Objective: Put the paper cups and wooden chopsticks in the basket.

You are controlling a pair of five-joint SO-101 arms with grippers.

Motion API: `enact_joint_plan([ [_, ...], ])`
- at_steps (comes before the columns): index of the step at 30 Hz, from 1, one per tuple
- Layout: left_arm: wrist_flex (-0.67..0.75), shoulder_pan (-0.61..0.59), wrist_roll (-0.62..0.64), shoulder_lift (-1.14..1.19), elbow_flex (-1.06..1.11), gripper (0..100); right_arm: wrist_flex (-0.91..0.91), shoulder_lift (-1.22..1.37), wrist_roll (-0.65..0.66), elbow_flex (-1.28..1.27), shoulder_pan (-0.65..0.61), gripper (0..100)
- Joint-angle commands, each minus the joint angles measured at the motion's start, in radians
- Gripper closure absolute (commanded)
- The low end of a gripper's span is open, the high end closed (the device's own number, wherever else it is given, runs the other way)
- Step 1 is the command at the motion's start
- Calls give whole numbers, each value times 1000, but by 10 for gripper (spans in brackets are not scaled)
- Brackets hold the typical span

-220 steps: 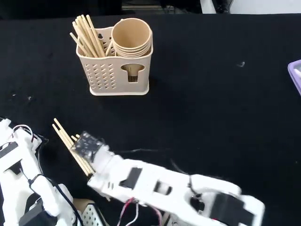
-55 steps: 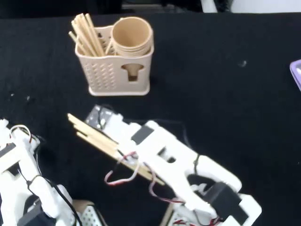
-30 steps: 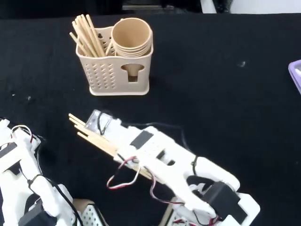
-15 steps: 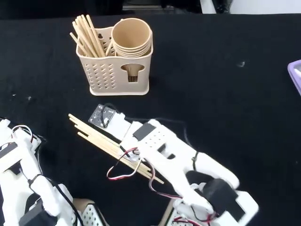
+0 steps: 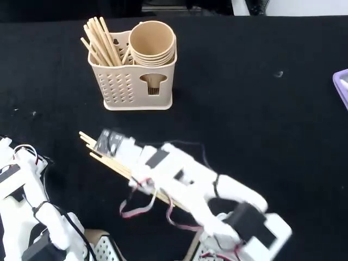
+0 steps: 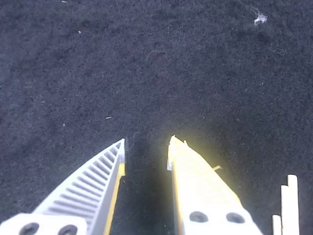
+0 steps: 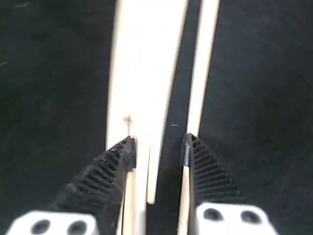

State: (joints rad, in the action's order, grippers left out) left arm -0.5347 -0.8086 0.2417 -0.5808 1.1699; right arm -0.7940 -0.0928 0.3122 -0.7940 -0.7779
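Since the frame half a second earlier, the right gripper (image 5: 104,145) has shifted sideways in front of the basket (image 5: 133,81), toward its chopstick side. The loose chopsticks (image 5: 117,166) lie as before.

High view. The basket stands upright on the black table (image 5: 261,136) and has two compartments. One compartment holds a nested stack of paper cups (image 5: 153,41). The other holds a bundle of wooden chopsticks (image 5: 100,39) that lean outward over the rim. The loose chopsticks lie flat and slanted in front of the basket, apart from it, and the right gripper sits over their middle. A purple object (image 5: 341,87) lies at the table edge, well off to the basket's cup side.

Left wrist view. The left gripper (image 6: 145,149) hangs over the black table (image 6: 156,58), its jaws spread with dark cloth showing between them. Stick ends (image 6: 288,205) show just beside one jaw.

Right wrist view. The right gripper (image 7: 159,147) has its jaws spread, straddling the loose chopsticks (image 7: 146,73), which run lengthwise through the gap. Whether the teeth touch the wood cannot be told.
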Motion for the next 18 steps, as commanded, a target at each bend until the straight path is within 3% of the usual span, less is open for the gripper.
enact_joint_plan([
  [1,14,-1,6,-20,-54,854,-63,71,-5,124,41,839],
  [6,14,-1,6,-20,-54,854,-84,44,-5,125,43,851],
  [11,14,-1,6,-20,-54,854,-43,8,-3,84,43,988],
  [18,14,-1,6,-20,-54,854,-43,-56,-3,50,43,988],
])
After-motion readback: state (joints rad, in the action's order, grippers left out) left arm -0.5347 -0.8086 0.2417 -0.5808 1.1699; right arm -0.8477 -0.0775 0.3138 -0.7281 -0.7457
